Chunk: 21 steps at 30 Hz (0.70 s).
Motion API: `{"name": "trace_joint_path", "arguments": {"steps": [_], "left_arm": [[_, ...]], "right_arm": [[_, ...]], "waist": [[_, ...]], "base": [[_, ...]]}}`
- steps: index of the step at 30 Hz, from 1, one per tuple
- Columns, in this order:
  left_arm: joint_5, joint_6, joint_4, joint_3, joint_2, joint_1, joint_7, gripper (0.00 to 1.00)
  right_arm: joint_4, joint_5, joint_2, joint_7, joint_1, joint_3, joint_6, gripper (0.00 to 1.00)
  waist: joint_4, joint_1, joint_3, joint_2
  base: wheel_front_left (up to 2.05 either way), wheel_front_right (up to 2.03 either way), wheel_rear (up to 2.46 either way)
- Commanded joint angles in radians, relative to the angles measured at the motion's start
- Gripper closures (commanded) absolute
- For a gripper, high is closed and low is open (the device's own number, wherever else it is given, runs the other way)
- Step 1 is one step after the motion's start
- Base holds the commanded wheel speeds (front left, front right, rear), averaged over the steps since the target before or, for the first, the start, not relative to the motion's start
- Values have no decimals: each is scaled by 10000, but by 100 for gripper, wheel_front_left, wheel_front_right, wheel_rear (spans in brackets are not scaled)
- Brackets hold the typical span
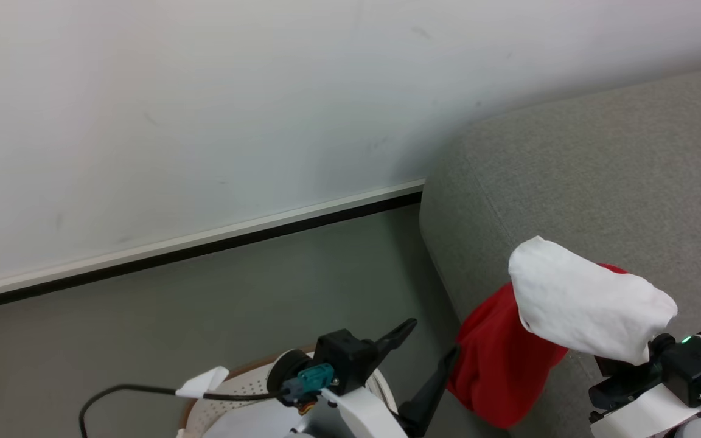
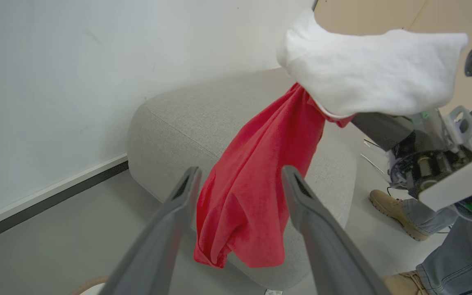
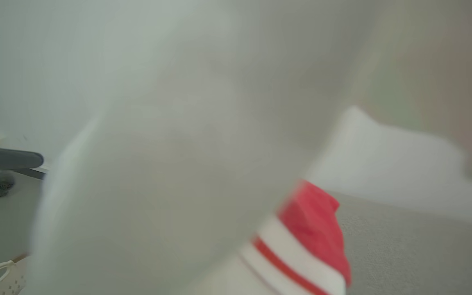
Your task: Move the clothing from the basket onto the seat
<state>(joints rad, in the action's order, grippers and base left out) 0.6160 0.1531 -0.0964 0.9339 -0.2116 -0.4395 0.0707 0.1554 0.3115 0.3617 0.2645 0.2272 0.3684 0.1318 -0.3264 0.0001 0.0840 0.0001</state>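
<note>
Garment of soft red-and-white fabric (image 1: pixel 499 365) hangs from my clenched right gripper (image 2: pixel 369 123) at the rounded edge of the grey woven couch (image 1: pixel 600 170); my left gripper (image 1: pixel 431 339) gapes empty nearby

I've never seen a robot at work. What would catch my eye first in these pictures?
A bright red and white garment grabs the eye first, hanging from the right gripper by the rounded end of the grey couch. Next comes the left gripper, its dark fingers spread open and empty beside the cloth, and in the left wrist view a person's tan boots beyond the couch.
</note>
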Motion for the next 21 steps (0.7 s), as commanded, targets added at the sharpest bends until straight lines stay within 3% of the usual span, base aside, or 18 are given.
{"name": "trace_joint_path", "arguments": {"steps": [1, 12, 21], "left_arm": [[-194, -8, -20, -16, -66, -99, -18, 0], [-298, -106, 5, 82, -6, -523, -81, 0], [-867, -407, 83, -27, -14, -2220, -356, 0]], "right_arm": [[-107, 4, 49, 0, -140, -133, -21, 100], [-312, -112, -105, -1, -256, -708, -21, 100], [-506, -123, -256, -3, 1417, -1874, -22, 100]], "waist": [[-201, -1, 129, -1], [-228, -1, 546, -1], [588, -1, 2556, -1]], "base": [[0, 0, 0], [0, 0, 0], [0, 0, 0]]}}
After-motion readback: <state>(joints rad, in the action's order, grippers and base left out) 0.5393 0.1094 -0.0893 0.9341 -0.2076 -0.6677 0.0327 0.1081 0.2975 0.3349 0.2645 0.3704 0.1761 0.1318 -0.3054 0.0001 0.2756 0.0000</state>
